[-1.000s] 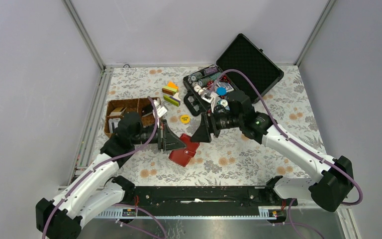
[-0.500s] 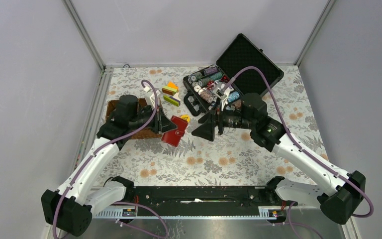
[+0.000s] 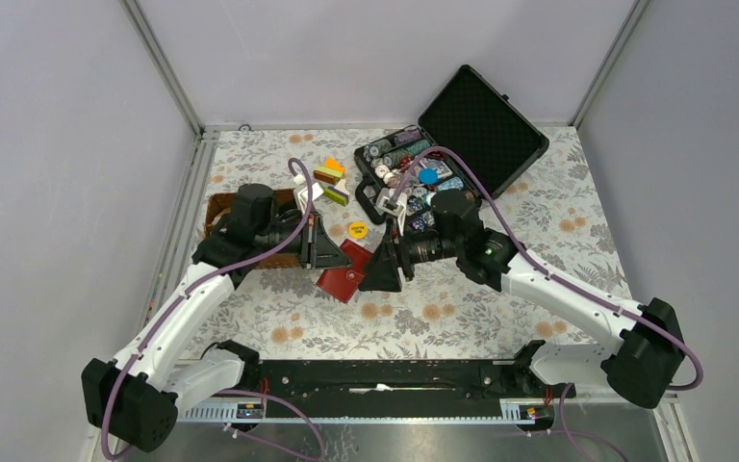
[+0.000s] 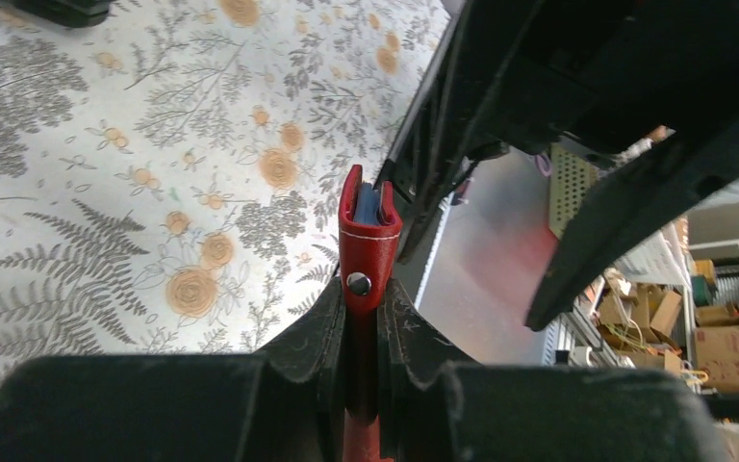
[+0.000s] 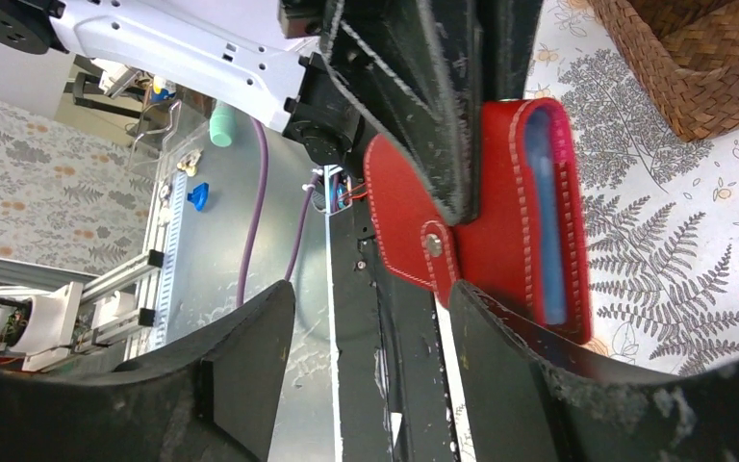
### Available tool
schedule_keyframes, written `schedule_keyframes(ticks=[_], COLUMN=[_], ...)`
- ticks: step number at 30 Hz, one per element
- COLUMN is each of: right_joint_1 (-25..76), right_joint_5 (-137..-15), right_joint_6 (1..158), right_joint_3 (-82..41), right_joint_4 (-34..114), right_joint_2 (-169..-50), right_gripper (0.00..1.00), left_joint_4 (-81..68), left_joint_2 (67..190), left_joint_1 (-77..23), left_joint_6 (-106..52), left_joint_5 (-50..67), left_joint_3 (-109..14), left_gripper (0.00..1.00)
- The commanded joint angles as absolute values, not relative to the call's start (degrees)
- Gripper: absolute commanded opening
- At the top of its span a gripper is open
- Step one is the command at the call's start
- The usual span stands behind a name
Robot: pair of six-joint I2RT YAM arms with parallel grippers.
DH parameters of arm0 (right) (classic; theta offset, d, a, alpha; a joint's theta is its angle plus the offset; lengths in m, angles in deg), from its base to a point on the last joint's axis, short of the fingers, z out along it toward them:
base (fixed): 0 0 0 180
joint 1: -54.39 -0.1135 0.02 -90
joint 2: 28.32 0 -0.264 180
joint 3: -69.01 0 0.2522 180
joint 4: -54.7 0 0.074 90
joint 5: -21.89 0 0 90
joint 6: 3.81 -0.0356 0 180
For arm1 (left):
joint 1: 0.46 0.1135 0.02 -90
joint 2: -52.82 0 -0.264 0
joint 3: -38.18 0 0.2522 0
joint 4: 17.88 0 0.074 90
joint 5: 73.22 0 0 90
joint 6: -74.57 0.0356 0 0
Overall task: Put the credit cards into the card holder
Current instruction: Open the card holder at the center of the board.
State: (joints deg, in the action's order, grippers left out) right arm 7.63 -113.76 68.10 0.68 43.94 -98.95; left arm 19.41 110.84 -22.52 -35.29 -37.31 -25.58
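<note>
Left tool (image 4: 363,318) pinches the red card holder (image 4: 369,241), blue lining (image 5: 544,221) inside; right tool (image 5: 370,337) gapes beside it.

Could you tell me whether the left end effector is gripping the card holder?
Yes, the left end effector pinches the red card holder from both sides.

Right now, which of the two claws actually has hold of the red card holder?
The left claw: it is shut on the card holder, pinching the folded wallet between its fingers. The right claw stands open close by, gripping nothing.
</note>
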Motion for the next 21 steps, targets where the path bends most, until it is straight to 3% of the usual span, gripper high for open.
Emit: schedule_keyframes(ticks=[1, 17, 21], right_joint_1=[7.3, 4.6, 3.3], right_joint_5=[-113.5, -115.9, -117.9], right_joint_6=[71.6, 74.1, 73.8], right_joint_3=[0.5, 0.2, -0.3], right_joint_4=[43.6, 42.7, 43.3], right_joint_2=[-99.8, -103.2, -103.8], right_gripper=[0.66, 0.60, 0.51], left_joint_4=[14.9, 8.2, 8.2], left_joint_2=[110.2, 108.5, 108.6], left_joint_1=[-23.1, -24.2, -24.2], left_joint_6=[-36.0, -40.3, -40.3], left_joint_5=[-44.9, -52.0, -51.6], left_joint_3=[-25.3, -23.3, -23.3], left_gripper=[0.00, 0.00, 0.00])
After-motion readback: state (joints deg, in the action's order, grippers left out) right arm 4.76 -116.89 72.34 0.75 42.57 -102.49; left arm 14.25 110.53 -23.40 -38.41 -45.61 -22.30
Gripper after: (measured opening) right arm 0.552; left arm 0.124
